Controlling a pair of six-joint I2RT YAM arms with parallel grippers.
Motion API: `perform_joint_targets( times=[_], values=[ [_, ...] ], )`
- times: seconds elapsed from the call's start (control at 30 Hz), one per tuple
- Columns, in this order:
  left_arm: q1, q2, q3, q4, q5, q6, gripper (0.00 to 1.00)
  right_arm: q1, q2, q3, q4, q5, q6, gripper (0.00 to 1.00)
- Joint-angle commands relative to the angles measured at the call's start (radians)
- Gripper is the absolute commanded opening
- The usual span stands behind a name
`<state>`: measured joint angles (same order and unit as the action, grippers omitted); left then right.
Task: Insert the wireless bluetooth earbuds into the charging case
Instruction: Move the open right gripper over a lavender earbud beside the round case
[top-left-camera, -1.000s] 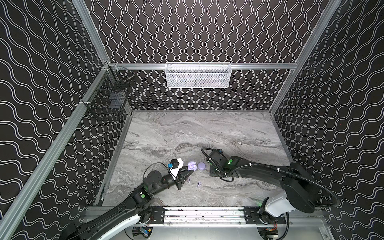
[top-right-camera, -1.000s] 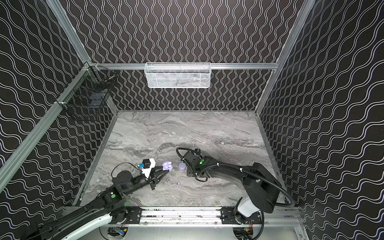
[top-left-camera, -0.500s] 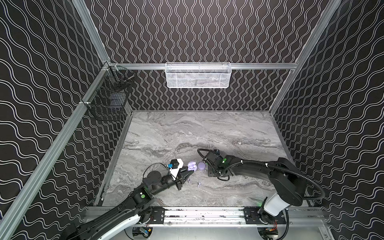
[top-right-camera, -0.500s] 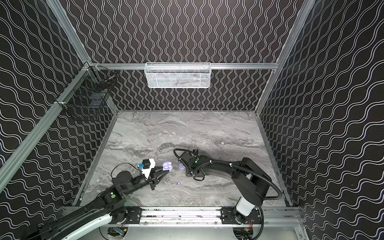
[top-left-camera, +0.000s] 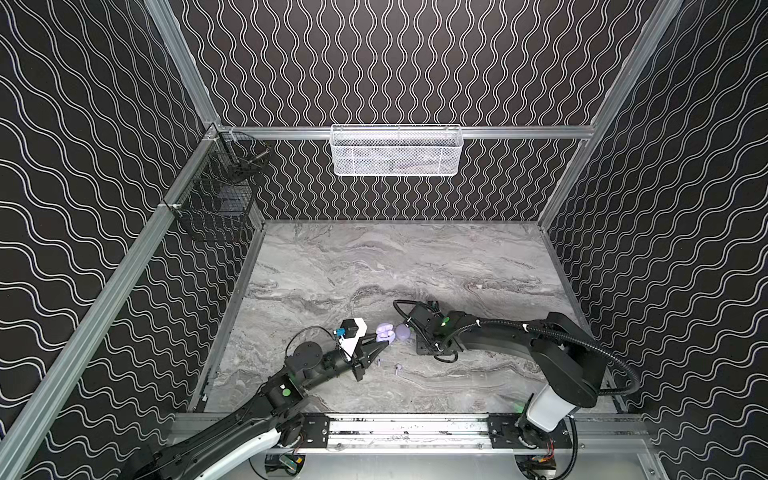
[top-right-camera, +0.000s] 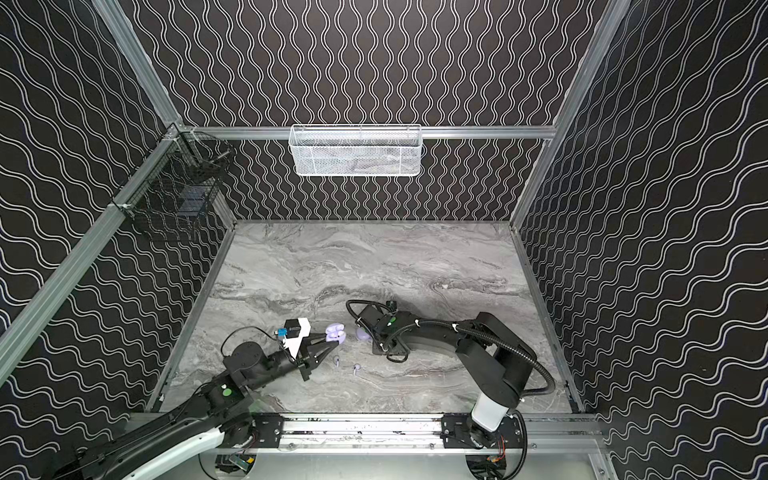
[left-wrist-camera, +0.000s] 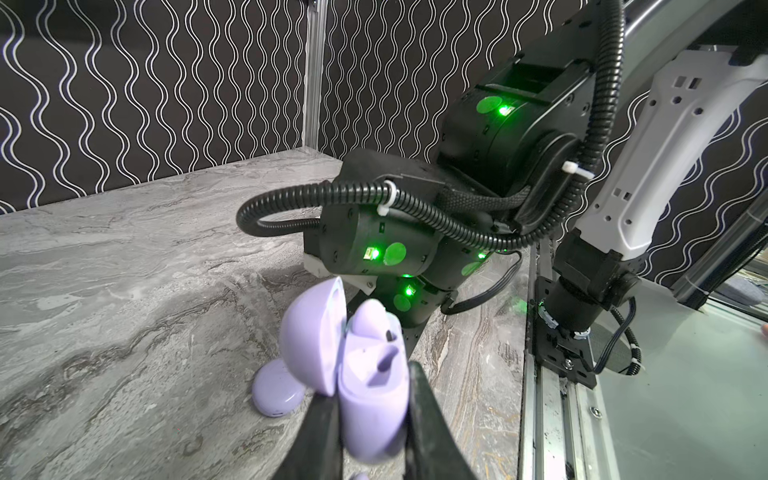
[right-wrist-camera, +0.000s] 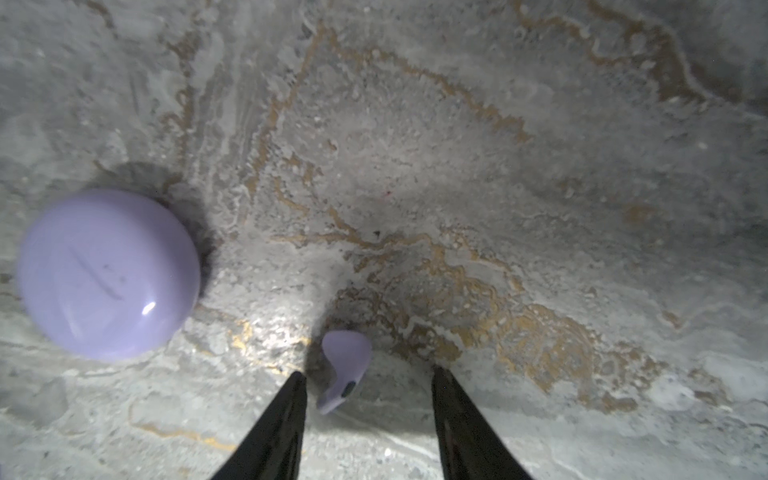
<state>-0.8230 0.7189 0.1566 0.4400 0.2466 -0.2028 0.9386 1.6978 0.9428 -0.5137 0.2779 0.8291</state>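
Note:
My left gripper is shut on an open lavender charging case, held well above the table with its lid swung back; in both top views this case sits at the gripper's tips. One socket looks filled by a rounded lavender piece; the other socket is empty. My right gripper points down at the table, open, with one earbud lying between its fingers, nearer one of them. Two more earbuds lie on the marble in front of the case.
A second lavender case, closed, rests on the table between the two grippers. The right arm's wrist hangs low over it. A white mesh basket and a black wire basket hang on the walls.
The right arm has shifted a little to the left, its elbow swinging in. The left gripper and its case have stayed put.

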Motion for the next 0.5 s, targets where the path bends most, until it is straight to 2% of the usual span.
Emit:
perform_joint_targets(
  times=[0.0,0.47],
  values=[
    [0.000,-0.001,0.000,0.043,0.013,0.006,0.00,0.000,0.003,0.003,-0.018,0.021,0.005,0.52],
    [0.001,0.016,0.001,0.054,0.023,0.004,0.00,0.000,-0.025,-0.021,-0.020,0.024,0.003,0.41]
  ],
)
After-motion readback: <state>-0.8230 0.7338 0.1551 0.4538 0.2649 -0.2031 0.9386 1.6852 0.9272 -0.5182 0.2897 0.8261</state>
